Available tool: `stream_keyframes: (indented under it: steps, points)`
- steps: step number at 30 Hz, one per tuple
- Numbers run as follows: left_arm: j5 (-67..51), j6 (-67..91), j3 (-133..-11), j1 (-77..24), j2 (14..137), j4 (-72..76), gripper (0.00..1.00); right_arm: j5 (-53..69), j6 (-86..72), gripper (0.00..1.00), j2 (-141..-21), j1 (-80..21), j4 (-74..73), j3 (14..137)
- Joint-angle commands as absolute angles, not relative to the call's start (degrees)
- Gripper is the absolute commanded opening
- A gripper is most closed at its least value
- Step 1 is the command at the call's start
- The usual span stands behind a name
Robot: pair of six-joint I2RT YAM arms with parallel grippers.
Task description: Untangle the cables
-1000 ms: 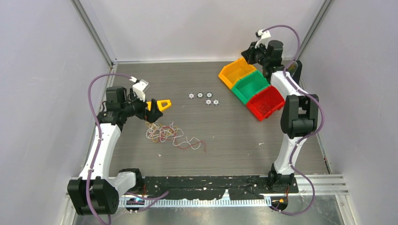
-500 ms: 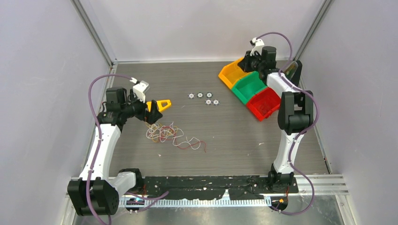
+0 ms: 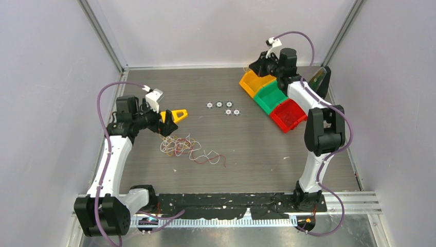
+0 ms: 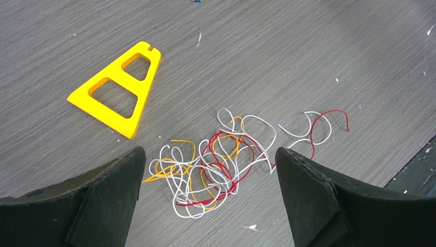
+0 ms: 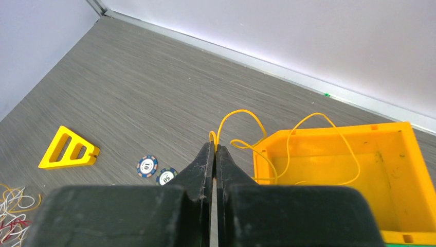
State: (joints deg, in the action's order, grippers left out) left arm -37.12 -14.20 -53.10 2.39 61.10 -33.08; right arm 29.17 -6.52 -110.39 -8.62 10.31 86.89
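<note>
Your right tool is pressed together on one yellow cable, gripping it at a bend so that the loops rise from the tips. The move ahead, as I judge it, turns on where that cable lies against the yellow bin. In the right wrist view the bin sits just to the right of the tips. One long arc of the cable crosses its rim and hangs over the inside, while the smaller loop nearest the tips is outside the rim, above bare tabletop. From above, the tool is at the far left corner of the bin, not over its middle. If you mean to drop the cable in, you probably need to carry the tips further over the bin before you let go, or the short loop may spill out on the left side.

The rest of the cables lie in a white, red and yellow tangle on the left of the tabletop. A loose white and red tail trails off to the right of it. Your left tool hangs above it with its jaws wide apart and nothing between them. That arm is much the nearer one for the next strand.
</note>
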Motion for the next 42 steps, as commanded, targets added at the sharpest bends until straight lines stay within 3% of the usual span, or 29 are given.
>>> stream_keyframes:
  steps: [1,14,24,31,37,42]
  points:
    - [-38.3,-14.5,-53.6,2.8,61.2,-31.8,0.99,29.8,-8.0,0.05,-108.5,-8.2,11.4,89.4]
    - [-38.0,-15.9,-53.5,3.4,60.8,-33.0,0.99,17.4,-3.8,0.06,-116.4,-4.6,-1.0,94.0]
    - [-38.3,-16.0,-54.0,3.7,62.0,-33.6,0.99,15.1,-3.3,0.05,-122.3,-4.4,-5.2,99.9]
    - [-38.2,-16.1,-54.2,3.8,62.4,-34.0,0.99,14.3,-0.6,0.06,-126.9,-6.0,-5.9,107.9]
    - [-37.5,-16.4,-54.5,3.9,62.6,-34.5,0.99,11.6,-0.6,0.05,-133.8,-6.7,-16.7,119.8]
    - [-37.1,-16.7,-54.9,4.0,62.5,-35.1,0.99,12.4,-0.3,0.2,-133.4,-6.8,-19.3,120.6]
